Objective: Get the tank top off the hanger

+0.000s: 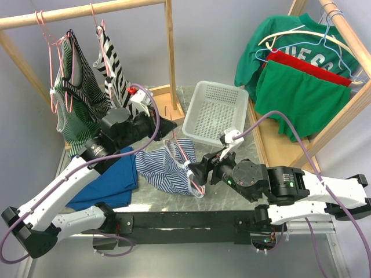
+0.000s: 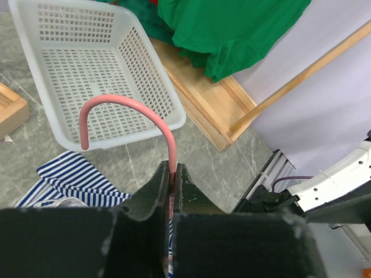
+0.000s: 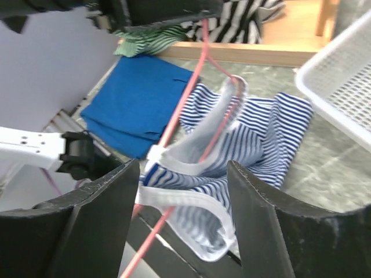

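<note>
Now left fingers clamp pink hanger; right fingers open beside tank top

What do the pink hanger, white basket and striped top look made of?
Hanger: thin wire, probably metal under a smooth pink coating, by its slim bent hook. Basket: white moulded plastic, perforated walls. Top: soft cloth, likely knit, crumpled, white-edged.

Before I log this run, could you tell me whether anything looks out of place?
The blue-striped tank top hangs crumpled above the table instead of on the rack, with its pink hanger tilted and pinched in the left gripper.
</note>
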`<state>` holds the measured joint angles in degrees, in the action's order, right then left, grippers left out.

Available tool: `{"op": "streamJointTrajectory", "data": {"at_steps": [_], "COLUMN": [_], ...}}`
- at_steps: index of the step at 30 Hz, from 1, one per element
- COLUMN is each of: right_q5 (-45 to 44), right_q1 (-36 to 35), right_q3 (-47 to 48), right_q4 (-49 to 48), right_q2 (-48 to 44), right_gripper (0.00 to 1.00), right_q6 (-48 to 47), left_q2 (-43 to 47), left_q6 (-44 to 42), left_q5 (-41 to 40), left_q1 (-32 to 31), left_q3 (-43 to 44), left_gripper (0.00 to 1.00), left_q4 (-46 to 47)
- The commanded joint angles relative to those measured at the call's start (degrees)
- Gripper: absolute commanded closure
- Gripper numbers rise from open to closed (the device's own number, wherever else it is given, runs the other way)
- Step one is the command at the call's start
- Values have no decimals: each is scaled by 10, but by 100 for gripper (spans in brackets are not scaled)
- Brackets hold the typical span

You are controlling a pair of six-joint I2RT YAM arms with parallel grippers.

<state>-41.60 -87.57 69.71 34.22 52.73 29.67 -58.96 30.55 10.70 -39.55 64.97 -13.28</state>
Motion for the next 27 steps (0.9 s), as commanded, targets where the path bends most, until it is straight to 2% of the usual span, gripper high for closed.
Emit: {"op": "streamJointTrajectory", "data": {"at_steps": [1,4,6,11,15,19,23,27], "right_q5": [-40,-33,-21,-1,19,32,67,79], "right_q1": [-1,-1,-1,3,23,47,66,78], "right_q3": [30,47,66,175,248,249,218,197], "right_q4": [50,58,68,146,242,285,257,250], "right_q2": [-5,3,14,104,180,191,162,147], "right_gripper": [25,24,24,24,27,34,46,48], "right_q6": [31,26,19,13,50,93,94,88], "left_q2": [-7,-12,-20,-54,-71,-71,-53,-41], "left_q6": [-22,-24,-31,-44,-44,-48,-46,-44], "left_q5": [-16,-32,-71,-171,-231,-292,-308,-304], "left_q1": [-8,-18,-38,-90,-132,-157,-160,-161], "left_q3": [31,38,52,77,92,102,89,84], "left_gripper": [99,99,99,99,99,99,99,99], "left_q4": [-11,-23,-40,-66,-73,-85,-80,-78]}}
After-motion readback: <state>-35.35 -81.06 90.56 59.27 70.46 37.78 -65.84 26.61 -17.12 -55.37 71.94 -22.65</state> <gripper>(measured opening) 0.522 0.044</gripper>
